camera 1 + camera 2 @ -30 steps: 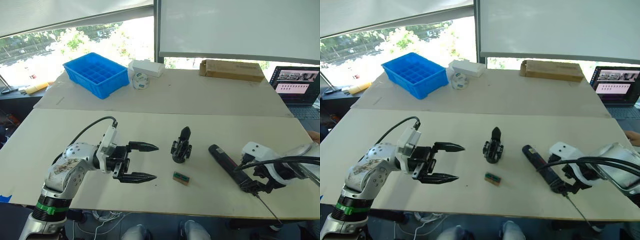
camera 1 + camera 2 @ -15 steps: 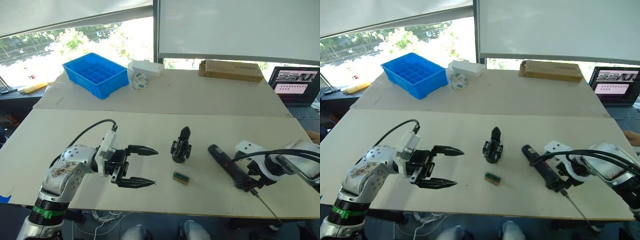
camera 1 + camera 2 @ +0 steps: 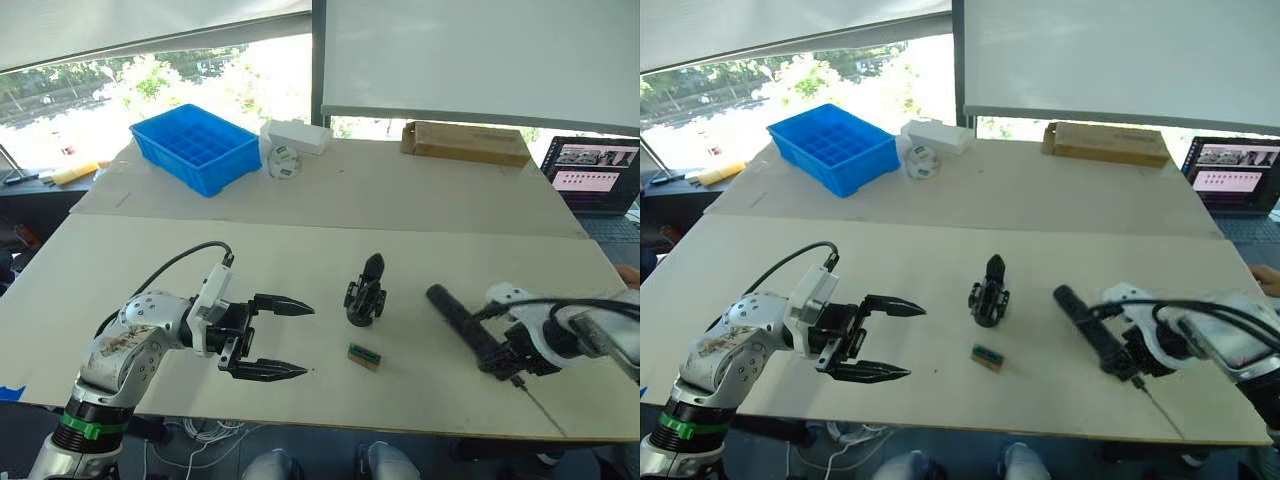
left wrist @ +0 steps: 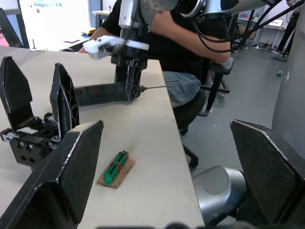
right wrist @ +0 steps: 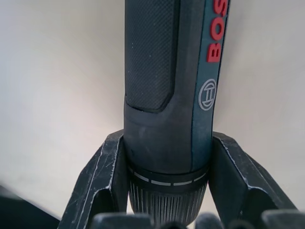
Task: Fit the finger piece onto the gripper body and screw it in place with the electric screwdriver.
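Bare table (image 3: 300, 260) lies open ahead of the left gripper (image 3: 285, 339). The gripper body (image 3: 365, 293) stands at its 2 o'clock, the green block (image 3: 363, 356) at 4; the screwdriver (image 3: 468, 329) bars the right side.

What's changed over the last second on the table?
The right gripper has closed in around the bit end of the electric screwdriver, fingers now against both sides of it; the tool's rear end has swung slightly. The left gripper stays open and hovering; the gripper body and small green block haven't moved.

one gripper body (image 3: 365, 297), one electric screwdriver (image 3: 463, 329), one green block (image 3: 363, 356), one blue bin (image 3: 195, 148)
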